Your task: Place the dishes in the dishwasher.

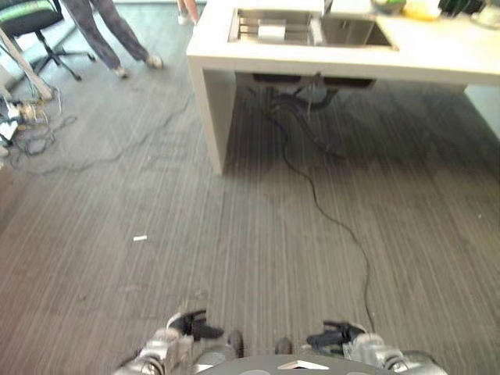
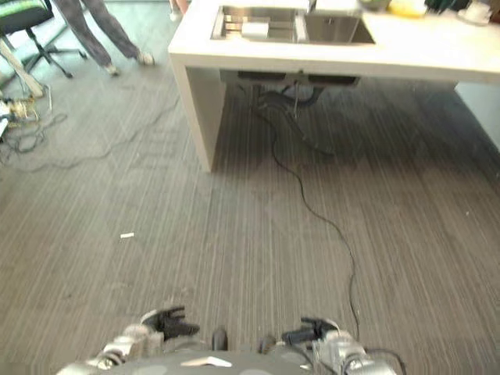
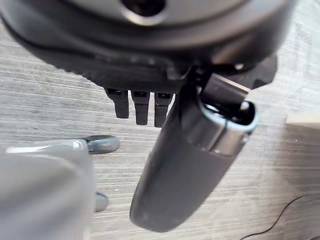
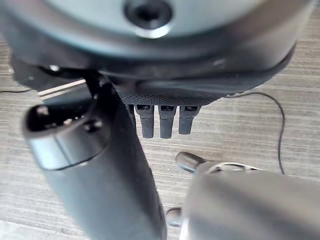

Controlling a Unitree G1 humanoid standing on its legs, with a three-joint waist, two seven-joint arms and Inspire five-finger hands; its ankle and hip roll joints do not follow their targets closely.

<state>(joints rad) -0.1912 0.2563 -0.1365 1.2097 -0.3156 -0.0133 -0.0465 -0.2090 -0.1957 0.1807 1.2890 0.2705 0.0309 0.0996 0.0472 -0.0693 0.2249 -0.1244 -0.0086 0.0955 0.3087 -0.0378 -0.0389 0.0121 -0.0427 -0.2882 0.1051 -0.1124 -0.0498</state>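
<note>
Left eye view: we see both robot hands low at the frame's bottom edge, left robot hand (image 1: 191, 324) and right robot hand (image 1: 332, 337), w/ nothing in either. Worktop (image 1: 437, 51) sits at upper right, its sink (image 1: 312, 30) holding a white dish (image 1: 272, 32). A person's legs (image 1: 117, 35) and an office chair (image 1: 35, 19) are at upper left. Wrist views add what the eye views can't: left fingers (image 3: 135, 105) and right fingers (image 4: 165, 120) hang straight, relaxed, over striped floor (image 1: 234, 234).
</note>
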